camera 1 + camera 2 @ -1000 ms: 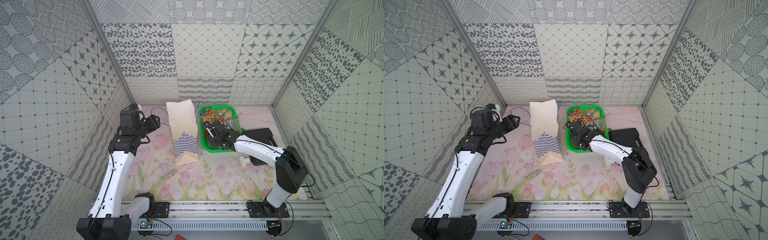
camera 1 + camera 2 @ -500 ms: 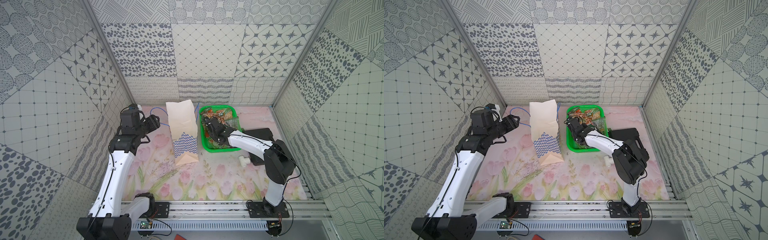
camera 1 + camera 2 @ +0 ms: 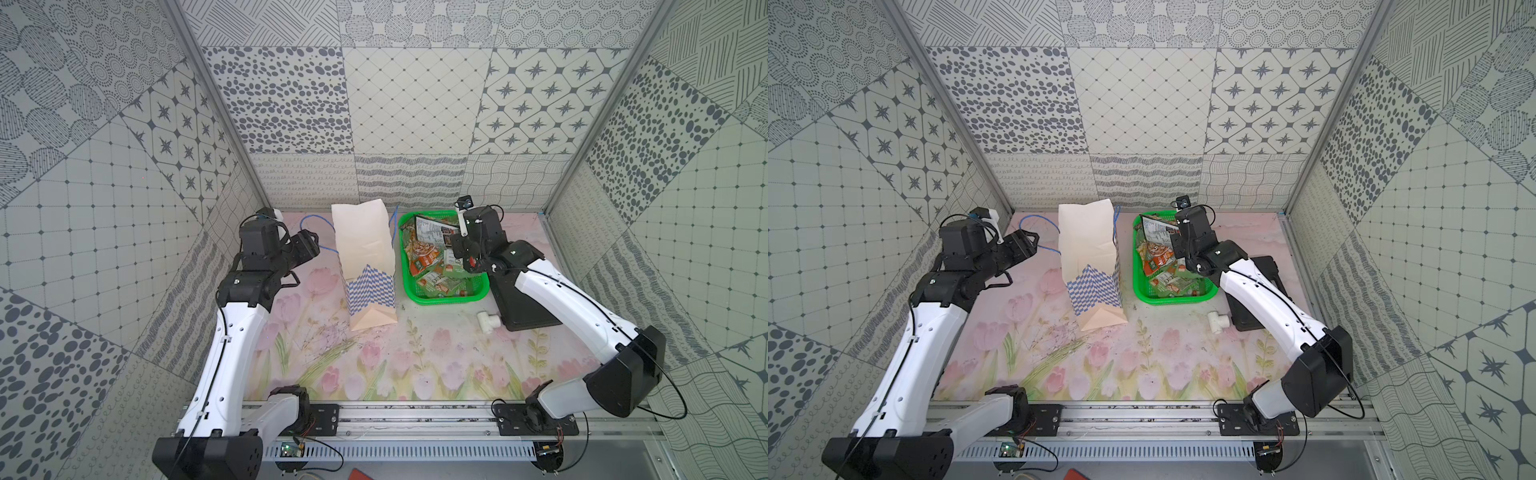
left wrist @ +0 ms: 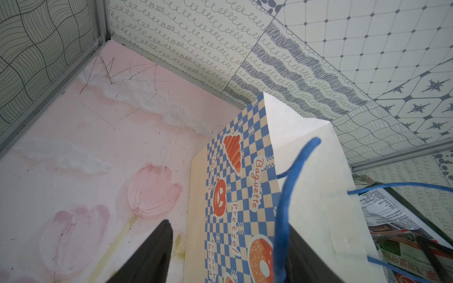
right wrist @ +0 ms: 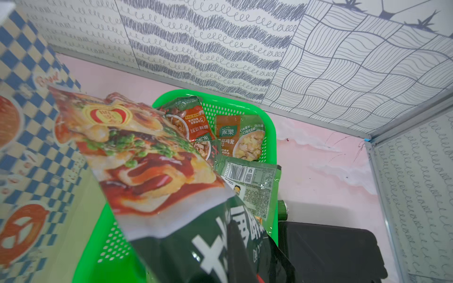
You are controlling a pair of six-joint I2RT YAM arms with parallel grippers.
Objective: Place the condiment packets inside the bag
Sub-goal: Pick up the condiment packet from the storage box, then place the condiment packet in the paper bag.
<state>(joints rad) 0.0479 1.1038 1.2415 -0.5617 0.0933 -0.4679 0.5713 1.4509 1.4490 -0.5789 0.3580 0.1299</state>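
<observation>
Above the green basket (image 3: 442, 297), right pincer (image 3: 456, 241) grips a large packet (image 5: 147, 159); left pincer (image 3: 310, 247) gapes beside the bag (image 3: 365, 245).

The white paper bag with a blue-and-white checkered band (image 4: 241, 215) read "Baguette", "Pretzel", "french bread"; a green-and-brown glossy sachet (image 5: 239, 137) read "家樂".

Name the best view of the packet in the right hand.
Right wrist: the large packet fills the frame, food photo and dark band clear, in the right hand. Both top views show its pale back; left wrist, perhaps an edge.
</observation>
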